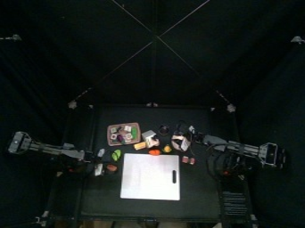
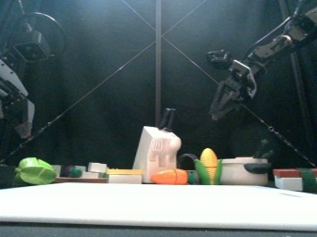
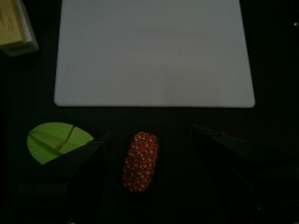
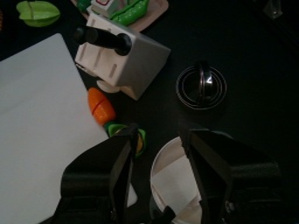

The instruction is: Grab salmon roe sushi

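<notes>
The salmon roe sushi (image 3: 142,161), an oblong piece with a reddish-orange beaded top, lies on the black table just off the near edge of the white sheet (image 3: 155,52). My left gripper (image 3: 152,171) is open above it, with one jaw on each side and not touching it. A bright green piece (image 3: 52,142) lies beside the sushi. In the top view the sushi (image 1: 113,166) is a small red spot left of the sheet (image 1: 152,178). My right gripper (image 4: 166,175) is open and empty, held high over the toys on the right (image 2: 229,88).
A white knife block (image 4: 122,57), a carrot (image 4: 100,103), a corn cob (image 4: 128,136), a pot lid (image 4: 205,86) and a white bowl (image 4: 176,179) lie under the right arm. A tray of toys (image 1: 123,134) stands behind the sheet.
</notes>
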Robot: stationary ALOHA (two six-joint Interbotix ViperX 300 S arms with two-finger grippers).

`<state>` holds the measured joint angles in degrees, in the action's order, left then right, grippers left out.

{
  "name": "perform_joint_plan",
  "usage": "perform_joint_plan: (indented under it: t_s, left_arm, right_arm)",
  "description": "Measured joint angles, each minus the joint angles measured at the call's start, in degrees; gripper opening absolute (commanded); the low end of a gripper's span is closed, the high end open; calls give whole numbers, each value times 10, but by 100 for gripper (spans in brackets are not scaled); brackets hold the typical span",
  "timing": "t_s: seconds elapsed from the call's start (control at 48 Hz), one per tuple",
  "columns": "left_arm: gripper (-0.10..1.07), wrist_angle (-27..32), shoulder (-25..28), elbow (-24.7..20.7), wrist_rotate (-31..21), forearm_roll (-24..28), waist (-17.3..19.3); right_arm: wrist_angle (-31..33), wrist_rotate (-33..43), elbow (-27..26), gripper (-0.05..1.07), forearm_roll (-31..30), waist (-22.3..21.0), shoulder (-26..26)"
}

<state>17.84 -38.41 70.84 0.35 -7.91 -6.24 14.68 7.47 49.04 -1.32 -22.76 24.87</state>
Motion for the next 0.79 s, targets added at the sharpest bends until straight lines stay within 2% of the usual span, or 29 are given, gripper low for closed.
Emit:
perform_joint_plan:
  t_s: [0.333,0.521,0.792]
  left_arm:
    - [100,12,116,-30,0,50,-5]
    - [100,12,130,-31,-2,64,-5]
    - [99,13,139,-31,-1,23,-29]
  right_arm:
    - [0,0,-1,80,-1,1,-11]
    - [1,1,1,80,-1,1,-12]
    - [0,0,5,80,-1,4,-18]
